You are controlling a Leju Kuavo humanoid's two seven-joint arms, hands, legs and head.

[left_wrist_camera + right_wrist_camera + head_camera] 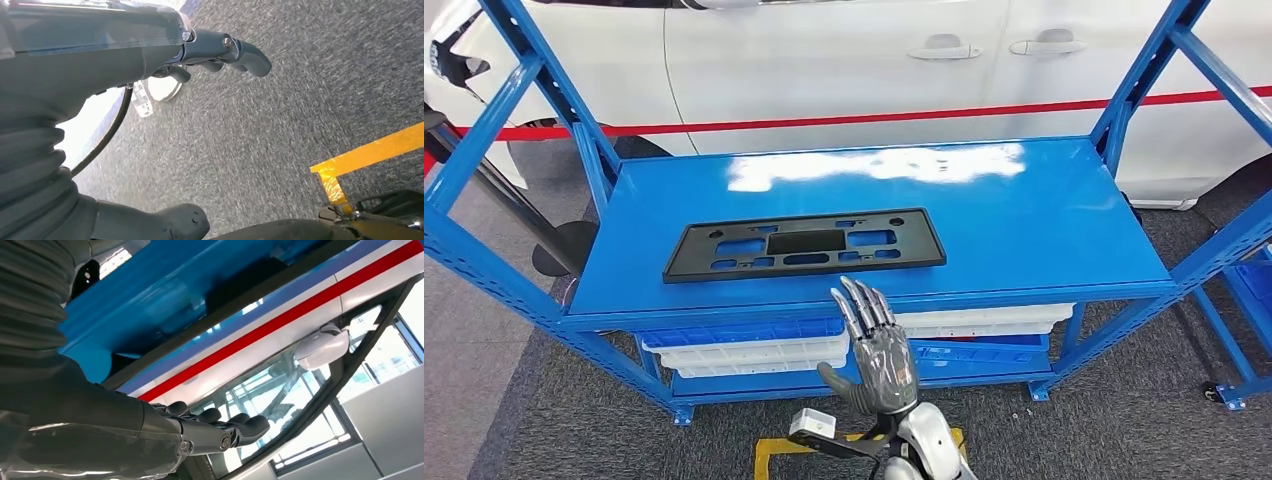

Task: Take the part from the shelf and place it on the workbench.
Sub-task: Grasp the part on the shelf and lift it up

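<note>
The part (804, 245) is a flat black rectangular plate with several cut-outs. It lies flat on the top level of the blue shelf (1044, 215), left of centre and near the front edge. My right hand (876, 352) is raised in front of that edge, just below the part's right half and apart from it. Its fingers are stretched out and spread, and it holds nothing. In the right wrist view the same hand (210, 430) reaches up in front of the blue shelf (150, 300). My left hand (220, 50) hangs over grey carpet, fingers loosely extended and empty.
Blue uprights (544, 85) frame the shelf on both sides. White and blue bins (754, 350) sit on the level below. A white car (844, 60) with a red stripe stands close behind. Yellow floor tape (370, 150) marks the carpet. Another blue rack (1249, 290) stands at the right.
</note>
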